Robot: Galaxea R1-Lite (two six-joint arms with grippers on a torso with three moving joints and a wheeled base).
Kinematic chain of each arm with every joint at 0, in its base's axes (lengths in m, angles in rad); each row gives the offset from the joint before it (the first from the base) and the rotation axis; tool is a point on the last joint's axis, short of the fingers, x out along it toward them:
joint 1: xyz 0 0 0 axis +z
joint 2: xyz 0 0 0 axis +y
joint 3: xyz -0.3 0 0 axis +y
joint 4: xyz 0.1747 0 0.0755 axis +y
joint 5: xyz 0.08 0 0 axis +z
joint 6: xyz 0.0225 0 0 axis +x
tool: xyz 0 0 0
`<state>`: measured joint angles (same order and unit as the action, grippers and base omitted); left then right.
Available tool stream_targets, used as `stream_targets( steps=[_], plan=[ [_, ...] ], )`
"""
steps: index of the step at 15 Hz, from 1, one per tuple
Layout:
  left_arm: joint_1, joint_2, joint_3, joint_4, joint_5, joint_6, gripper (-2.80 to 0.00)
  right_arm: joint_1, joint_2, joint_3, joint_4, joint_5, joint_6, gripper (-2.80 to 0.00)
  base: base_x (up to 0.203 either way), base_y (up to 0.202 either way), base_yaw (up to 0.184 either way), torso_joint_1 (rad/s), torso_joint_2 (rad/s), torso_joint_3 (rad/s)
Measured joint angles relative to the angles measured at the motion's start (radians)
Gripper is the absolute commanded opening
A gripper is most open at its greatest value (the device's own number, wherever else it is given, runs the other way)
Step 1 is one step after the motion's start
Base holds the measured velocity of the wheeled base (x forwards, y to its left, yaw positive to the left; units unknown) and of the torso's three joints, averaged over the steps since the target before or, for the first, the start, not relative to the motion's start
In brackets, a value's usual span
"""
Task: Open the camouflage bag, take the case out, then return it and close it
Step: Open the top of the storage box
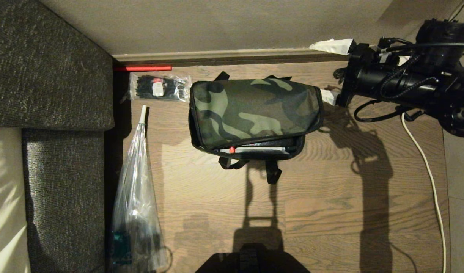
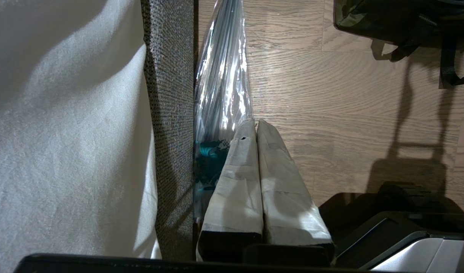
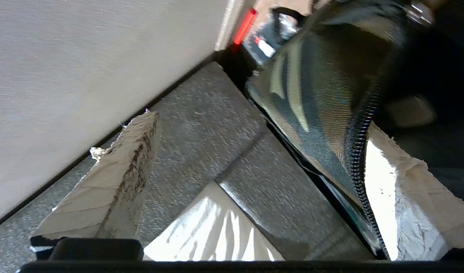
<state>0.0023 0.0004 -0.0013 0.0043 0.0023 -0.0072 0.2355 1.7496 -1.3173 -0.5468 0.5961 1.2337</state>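
In the head view, the camouflage bag [image 1: 254,113] lies on the wooden floor [image 1: 330,212], near the wall edge of the floor. Its lid is laid over but not zipped: along the near edge a gap shows the case [image 1: 260,149] inside, with its small red knob [image 1: 232,150]. The right gripper [image 1: 330,72] is at the bag's right end, its taped fingers spread wide, one above the far corner and one beside the bag's end. A clear packet of black ties [image 1: 158,87] lies to the left of the bag, and a folded clear umbrella [image 1: 135,197] lies along the sofa [image 1: 46,68].

In the left wrist view, the left gripper [image 2: 256,127] is parked high beside the sofa with its fingers pressed together, holding nothing.

In the right wrist view, the zipper [image 3: 362,151] runs close by one released finger [image 3: 398,189]; nothing is grasped.

Whether the step in hand is the opening or the closing can't be told from these views. To open the bag well, the gripper should lift the unzipped lid and fold it back; to close it well, it should draw the zipper pull along the edge while the lid stays flat.

No brand or writing can be read.
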Motion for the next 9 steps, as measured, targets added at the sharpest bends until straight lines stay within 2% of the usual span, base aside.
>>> stream_targets(
  steps=[3,9],
  plan=[
    [0.000,0.000,0.000,0.000,0.000,0.000,-2.80,0.000,0.010,-0.085,0.045,0.005,0.097,0.00,0.000,0.000,0.000,0.000,0.00,0.000],
    [0.000,0.000,0.000,0.000,0.000,0.000,-2.80,-0.001,0.044,-0.260,0.028,-0.005,0.104,0.00,0.000,0.000,0.000,0.000,0.00,0.000]
  ],
)
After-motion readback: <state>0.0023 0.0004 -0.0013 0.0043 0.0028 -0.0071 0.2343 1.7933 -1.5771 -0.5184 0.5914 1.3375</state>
